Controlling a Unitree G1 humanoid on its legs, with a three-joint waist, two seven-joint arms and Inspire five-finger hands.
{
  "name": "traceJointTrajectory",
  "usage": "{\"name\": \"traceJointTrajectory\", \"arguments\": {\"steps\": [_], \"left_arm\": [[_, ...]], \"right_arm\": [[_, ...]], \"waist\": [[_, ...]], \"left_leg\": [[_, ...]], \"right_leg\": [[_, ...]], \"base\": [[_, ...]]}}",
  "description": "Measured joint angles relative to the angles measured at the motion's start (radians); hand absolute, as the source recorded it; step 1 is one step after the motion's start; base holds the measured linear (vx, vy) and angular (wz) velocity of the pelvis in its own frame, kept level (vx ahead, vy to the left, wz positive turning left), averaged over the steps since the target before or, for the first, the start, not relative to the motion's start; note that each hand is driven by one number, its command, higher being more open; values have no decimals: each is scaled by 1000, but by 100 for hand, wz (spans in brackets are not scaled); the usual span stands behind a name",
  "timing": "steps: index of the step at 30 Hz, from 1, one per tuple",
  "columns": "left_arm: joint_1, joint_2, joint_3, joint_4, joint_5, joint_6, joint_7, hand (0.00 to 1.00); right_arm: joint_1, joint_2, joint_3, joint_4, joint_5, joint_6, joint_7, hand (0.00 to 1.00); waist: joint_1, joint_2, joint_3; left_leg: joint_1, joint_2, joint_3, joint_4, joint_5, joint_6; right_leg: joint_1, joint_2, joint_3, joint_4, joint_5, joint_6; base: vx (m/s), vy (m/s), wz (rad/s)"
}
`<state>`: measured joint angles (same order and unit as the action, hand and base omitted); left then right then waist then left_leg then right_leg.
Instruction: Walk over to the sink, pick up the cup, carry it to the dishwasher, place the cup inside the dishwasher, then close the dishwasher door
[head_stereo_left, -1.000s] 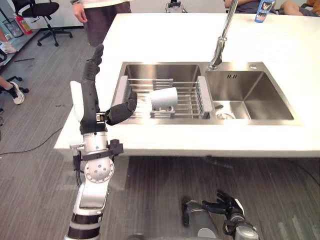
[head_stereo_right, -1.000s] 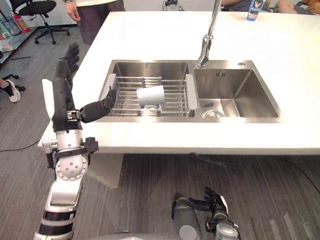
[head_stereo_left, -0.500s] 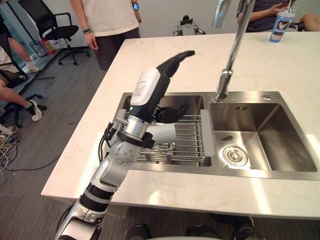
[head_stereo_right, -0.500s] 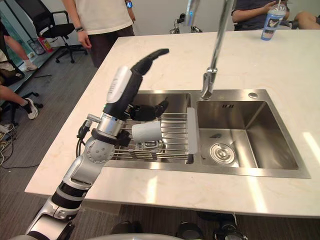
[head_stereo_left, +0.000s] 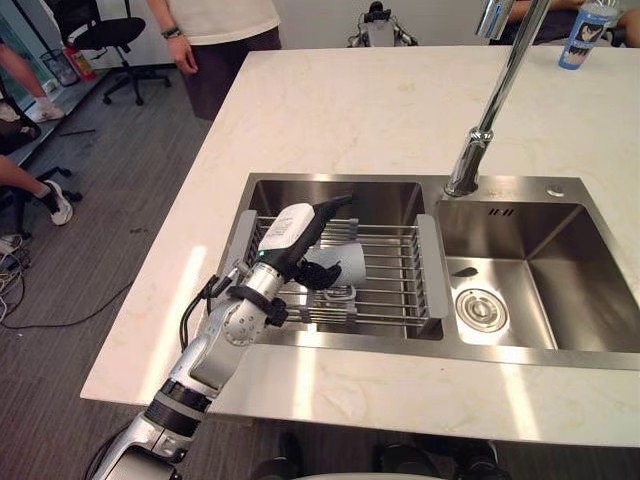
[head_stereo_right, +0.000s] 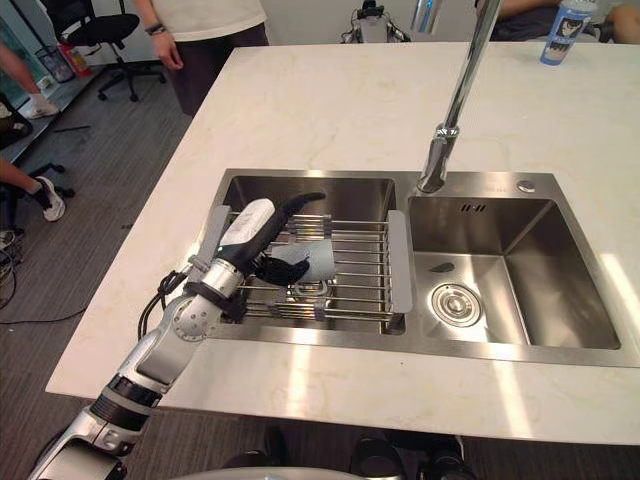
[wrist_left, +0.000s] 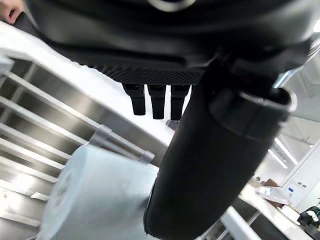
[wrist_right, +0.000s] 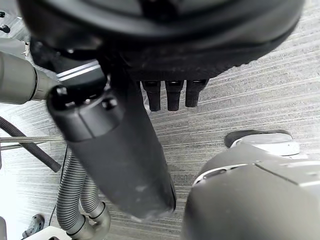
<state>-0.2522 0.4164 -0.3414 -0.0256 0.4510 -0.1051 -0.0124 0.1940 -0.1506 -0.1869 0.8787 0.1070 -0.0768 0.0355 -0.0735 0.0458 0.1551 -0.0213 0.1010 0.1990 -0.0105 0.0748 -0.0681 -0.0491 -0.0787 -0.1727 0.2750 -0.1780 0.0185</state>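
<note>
One cup (head_stereo_left: 345, 263) lies on one rack (head_stereo_left: 396, 282), left robot hand (head_stereo_left: 288, 233) above.

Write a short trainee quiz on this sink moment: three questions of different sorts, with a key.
1. True or false: the cup lies on its side on the wire rack.
2. Which basin of the sink holds the rack? A: the one on the robot's left. B: the one on its right.
3. Fill in: the left robot hand is over the cup with its fingers ___.
Key: 1 true; 2 A; 3 straight.
</note>
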Motion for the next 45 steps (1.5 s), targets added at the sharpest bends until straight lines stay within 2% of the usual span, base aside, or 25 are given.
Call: {"name": "traceJointTrajectory", "arguments": {"steps": [10, 17, 20, 27, 28, 36, 45], "left_arm": [[58, 31, -4, 1, -1, 0, -22, 90], [54, 36, -28, 2, 7, 1, -37, 90], [15, 34, -62, 40, 25, 4, -40, 90], [-113, 31, -120, 160, 61, 26, -63, 90], [-125, 31, -124, 165, 61, 27, -66, 30], [-255, 17, -142, 257, 81, 38, -81, 30], [-264, 9, -141, 253, 48, 45, -63, 30]], "right_arm": [[-9, -2, 46, 16, -55, 1, 2, 90], [-17, -4, 68, 16, -62, 6, 2, 90], [-17, -4, 78, 16, -62, 7, 6, 90], [-30, -4, 78, 15, -62, 9, 10, 90], [-30, -4, 78, 15, -62, 10, 10, 90], [-57, -4, 77, 18, -61, 17, 11, 90], [-57, -6, 73, 19, -60, 17, 7, 90]], "waist": [[2, 0, 0], [-3, 0, -2], [-4, 0, -3], [-37, 1, -3], [-40, 1, -2], [-64, 13, 9], [-66, 20, 18]], "left_leg": [[14, -18, 0, -31, 17, 22], [28, -23, 0, -59, 34, 26], [28, -23, -1, -66, 35, 25], [19, -28, 0, -76, 38, 24], [18, -28, 0, -76, 38, 24], [15, -27, 4, -76, 36, 22], [13, -27, 4, -76, 36, 21]], "right_leg": [[36, -6, -2, -82, 50, 17], [36, -9, -3, -91, 54, 21], [35, -8, -3, -97, 54, 21], [25, -8, 3, -111, 58, 23], [25, -8, 4, -112, 58, 23], [17, -8, 12, -122, 72, 26], [22, -10, 15, -133, 80, 29]], "base": [[-14, 34, 1], [-30, 15, 0], [0, 0, 0], [49, -8, -4], [41, -14, -3], [-25, 9, -3], [-6, 6, -1]]}}
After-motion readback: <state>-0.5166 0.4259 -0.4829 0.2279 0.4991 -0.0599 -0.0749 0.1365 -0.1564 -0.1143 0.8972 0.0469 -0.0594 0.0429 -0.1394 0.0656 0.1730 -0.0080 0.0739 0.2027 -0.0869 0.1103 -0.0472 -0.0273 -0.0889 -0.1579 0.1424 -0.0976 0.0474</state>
